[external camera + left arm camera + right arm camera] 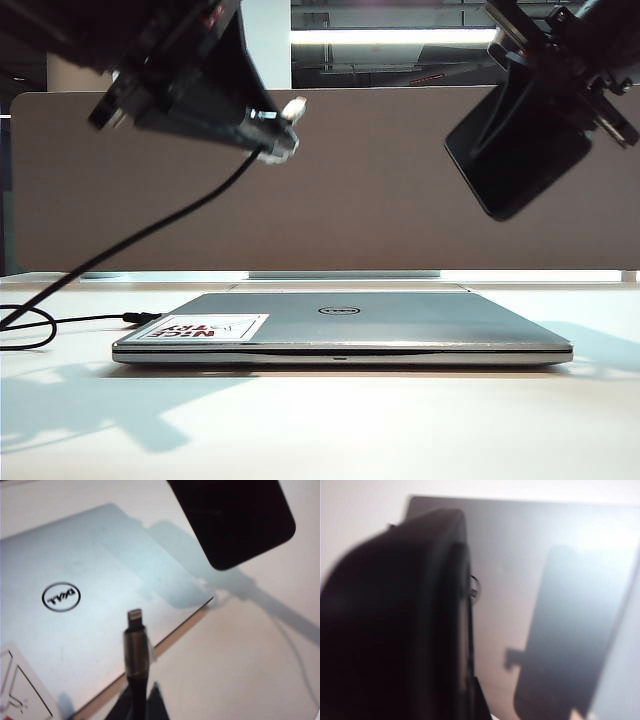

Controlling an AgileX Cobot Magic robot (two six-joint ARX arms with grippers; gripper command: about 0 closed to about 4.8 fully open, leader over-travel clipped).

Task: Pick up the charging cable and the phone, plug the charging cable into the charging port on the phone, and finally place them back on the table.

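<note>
My left end effector [262,132] hangs high over the counter [320,420], clamped on the cable [150,232] just behind its plug [135,617], which points toward the phone [520,150] but stays apart from it. My right end effector [575,75] is clamped on the phone, held tilted in the air above the closed laptop [340,325]; the cable's slack trails down to the counter beside the laptop
</note>
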